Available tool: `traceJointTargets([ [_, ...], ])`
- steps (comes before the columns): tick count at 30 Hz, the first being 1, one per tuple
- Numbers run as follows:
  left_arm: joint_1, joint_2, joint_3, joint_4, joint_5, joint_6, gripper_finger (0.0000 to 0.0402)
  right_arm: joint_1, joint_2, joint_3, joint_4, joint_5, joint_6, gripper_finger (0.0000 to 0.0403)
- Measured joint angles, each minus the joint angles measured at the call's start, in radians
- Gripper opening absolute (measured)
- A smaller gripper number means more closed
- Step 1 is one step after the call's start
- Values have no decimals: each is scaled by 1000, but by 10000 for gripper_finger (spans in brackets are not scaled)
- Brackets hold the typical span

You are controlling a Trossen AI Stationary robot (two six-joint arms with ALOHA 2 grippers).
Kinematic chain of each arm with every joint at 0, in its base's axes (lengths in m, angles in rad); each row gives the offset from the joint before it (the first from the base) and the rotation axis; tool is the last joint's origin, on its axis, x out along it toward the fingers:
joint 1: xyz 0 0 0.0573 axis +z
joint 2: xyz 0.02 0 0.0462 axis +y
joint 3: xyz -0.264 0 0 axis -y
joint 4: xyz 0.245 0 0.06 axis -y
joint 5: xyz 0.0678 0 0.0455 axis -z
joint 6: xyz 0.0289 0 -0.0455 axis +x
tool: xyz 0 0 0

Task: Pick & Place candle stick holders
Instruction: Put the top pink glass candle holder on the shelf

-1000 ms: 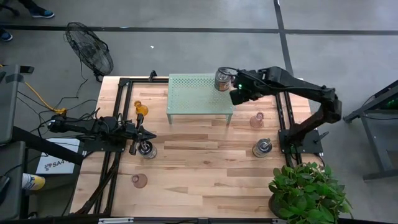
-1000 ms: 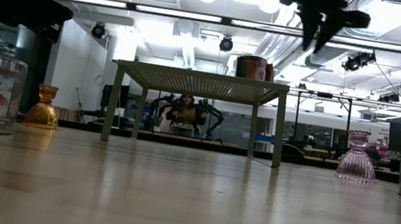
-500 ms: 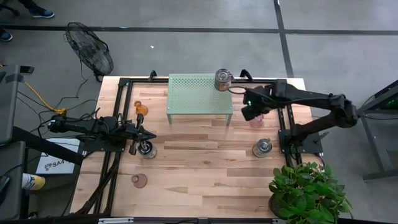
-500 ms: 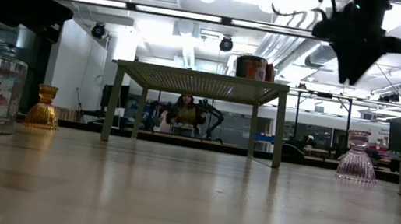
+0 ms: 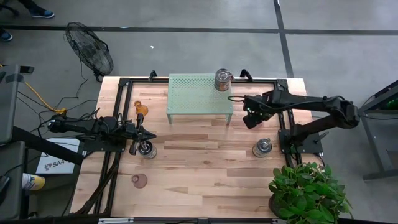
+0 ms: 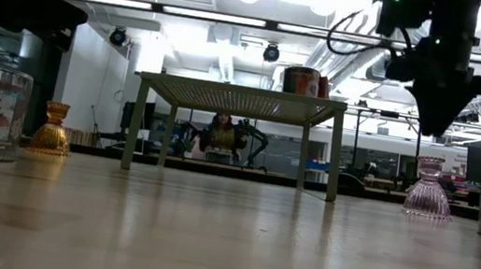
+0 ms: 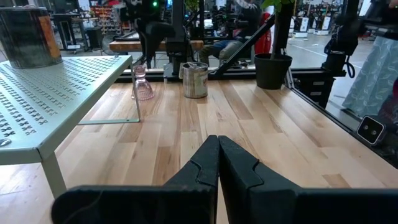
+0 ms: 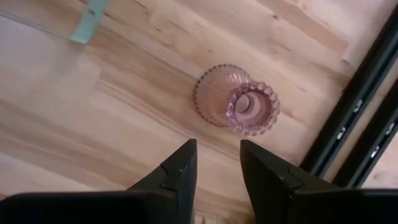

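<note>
Above the pink glass holder [image 8: 237, 104] on the right side of the table hangs your right gripper [image 5: 251, 117], pointed down, its two fingers [image 8: 176, 171] parted by a narrow gap and holding nothing. From its own wrist camera the holder sits just ahead of the fingertips, not yet between them, so you are lined up for a descent rather than a grasp. In the low view the gripper [image 6: 437, 106] is clearly above the holder [image 6: 428, 189], with air between them.

Beyond it, one silvery metal can [image 5: 222, 79] stands on the far right corner of the pale green stand [image 5: 193, 93]. Another metal one [image 5: 262, 148] waits nearer you on the right, beside the black frame.

Your left gripper [image 5: 140, 134] is held up on the left side, fingers [image 7: 202, 168] pressed together and empty, near a metal can [image 5: 148, 150]. An amber glass holder [image 5: 141, 109] stands farther back on the left, and a pinkish one [image 5: 139, 180] sits near the front edge.

Mind the ribbed glass: it looks slippery, so centre it before closing.
</note>
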Motion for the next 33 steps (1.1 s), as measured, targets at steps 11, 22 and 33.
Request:
traceJointTargets([
  [11, 0, 0, 0, 0, 0, 0, 1, -56, 46, -40, 64, 1, 16, 224],
  [22, 0, 0, 0, 0, 0, 0, 1, -87, 124, -40, 112, -24, -13, 230],
  [33, 0, 0, 0, 0, 0, 0, 1, -104, 164, -40, 131, -39, -38, 196],
])
